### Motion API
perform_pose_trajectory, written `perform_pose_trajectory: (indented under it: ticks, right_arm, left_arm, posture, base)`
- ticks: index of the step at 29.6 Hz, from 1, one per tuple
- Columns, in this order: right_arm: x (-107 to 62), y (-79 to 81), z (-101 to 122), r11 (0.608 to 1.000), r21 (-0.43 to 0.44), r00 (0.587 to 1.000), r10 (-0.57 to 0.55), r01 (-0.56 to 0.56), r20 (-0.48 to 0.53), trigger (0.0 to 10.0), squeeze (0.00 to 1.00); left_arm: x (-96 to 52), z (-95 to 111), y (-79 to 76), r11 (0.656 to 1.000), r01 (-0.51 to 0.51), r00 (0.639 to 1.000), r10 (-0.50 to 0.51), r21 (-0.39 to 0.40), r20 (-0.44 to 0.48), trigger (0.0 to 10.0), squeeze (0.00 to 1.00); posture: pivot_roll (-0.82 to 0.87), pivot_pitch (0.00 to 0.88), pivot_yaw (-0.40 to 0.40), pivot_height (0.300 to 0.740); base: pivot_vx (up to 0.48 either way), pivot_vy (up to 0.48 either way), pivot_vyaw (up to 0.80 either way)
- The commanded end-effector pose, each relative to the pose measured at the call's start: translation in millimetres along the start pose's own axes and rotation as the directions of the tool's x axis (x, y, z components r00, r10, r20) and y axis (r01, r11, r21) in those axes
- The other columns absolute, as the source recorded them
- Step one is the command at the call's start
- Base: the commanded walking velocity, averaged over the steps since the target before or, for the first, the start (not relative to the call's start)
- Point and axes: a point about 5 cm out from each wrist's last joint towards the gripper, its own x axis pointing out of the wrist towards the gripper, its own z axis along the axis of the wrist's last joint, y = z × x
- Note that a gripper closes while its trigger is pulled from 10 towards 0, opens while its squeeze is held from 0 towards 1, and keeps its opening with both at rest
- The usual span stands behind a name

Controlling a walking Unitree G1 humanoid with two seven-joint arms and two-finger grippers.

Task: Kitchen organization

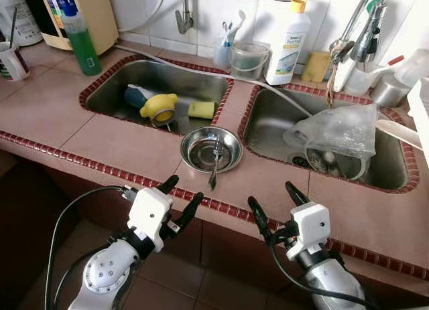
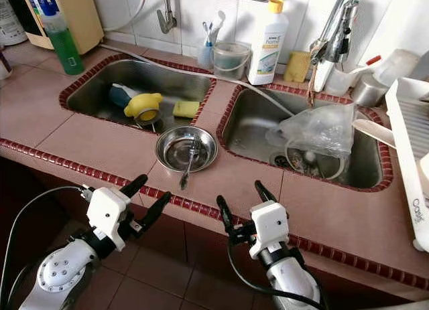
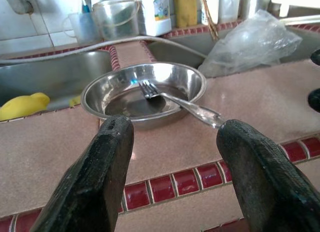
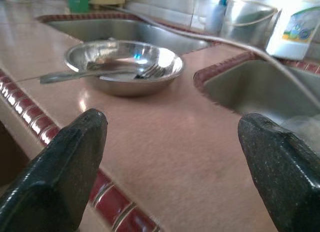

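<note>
Both arms reach forward at the worktop's (image 1: 120, 146) front edge. The left hand (image 1: 179, 197) and the right hand (image 1: 273, 204) hover spread wide, holding nothing. The steel bowl (image 1: 196, 144) sits near that edge between the two sinks, a fork (image 1: 214, 164) inside, its handle overhanging the rim toward the hands.

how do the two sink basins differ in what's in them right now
The left sink basin holds a yellow scrubber, a yellow sponge and a blue item; the right sink basin holds a crumpled clear plastic bag over its contents. Both are steel, bordered by red tile.
</note>
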Motion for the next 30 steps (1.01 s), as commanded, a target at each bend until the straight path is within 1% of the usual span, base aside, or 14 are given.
perform_pose_trajectory:
  ticks: [1,4,7,8,10,12,14,21,30]
  right_arm:
    - [-1.8,2.6,3,1.0,0.004,1.0,0.03,-0.03,0.003,10.0,0.0]
    - [-0.7,2.8,5,0.999,0.008,0.999,0.032,-0.032,0.008,10.0,0.0]
    - [1.6,4.8,9,0.999,0.019,0.999,0.042,-0.042,0.02,10.0,0.0]
    - [2.5,7.4,11,0.998,0.026,0.998,0.058,-0.059,0.029,10.0,0.0]
    - [2.7,8.4,12,0.997,0.028,0.997,0.065,-0.066,0.032,10.0,0.0]
    - [1.6,15.5,16,0.992,0.057,0.993,0.114,-0.116,0.044,10.0,0.0]
    - [-0.2,17.5,17,0.989,0.061,0.99,0.133,-0.136,0.043,10.0,0.0]
    - [-3.9,13.6,16,0.99,0.05,0.991,0.133,-0.134,0.025,10.0,0.0]
    - [-7.9,15.7,18,0.985,0.065,0.987,0.157,-0.158,0.019,10.0,0.0]
  left_arm:
    - [0.9,0,-5.4,1.0,0.008,1.0,-0.008,0.005,-0.001,10.0,0.0]
    - [5.1,-2,-5.9,1.0,-0.021,1.0,0.02,-0.006,-0.019,10.0,0.0]
    - [9.3,-5,-9.8,1.0,-0.02,0.999,0.02,0.006,-0.026,10.0,0.0]
    - [12.2,-6,-12.5,1.0,-0.017,1.0,0.017,-0.001,-0.024,10.0,0.0]
    - [13.2,-6,-13.1,1.0,-0.017,1.0,0.017,-0.002,-0.024,10.0,0.0]
    - [16.5,-7,-17.4,1.0,0.0,1.0,0.0,0.001,-0.026,10.0,0.0]
    - [17.7,-7,-19.4,1.0,0.013,1.0,-0.013,0.006,-0.026,10.0,0.0]
    - [21.3,-9,-24.2,0.998,0.042,0.999,-0.04,0.051,-0.035,10.0,0.0]
    - [32.7,-9,-25.6,0.999,0.017,0.999,-0.016,0.035,-0.034,10.0,0.0]
  posture:
    - [-0.08,0.13,-0.009,0.74]
    - [-0.08,0.132,-0.008,0.74]
    - [-0.08,0.129,-0.008,0.74]
    - [-0.08,0.129,-0.008,0.74]
    - [-0.08,0.129,-0.008,0.74]
    - [-0.09,0.122,-0.009,0.74]
    - [-0.09,0.122,-0.008,0.74]
    - [-0.11,0.126,-0.007,0.74]
    - [-0.12,0.126,0.0,0.74]
  base:
    - [0.0,0.0,0.0]
    - [0.0,0.0,0.0]
    - [0.0,0.0,0.0]
    - [0.0,0.0,0.0]
    - [0.0,0.0,0.0]
    - [0.0,0.0,0.0]
    - [0.0,0.0,0.0]
    - [0.0,0.0,0.0]
    - [0.0,0.0,0.0]
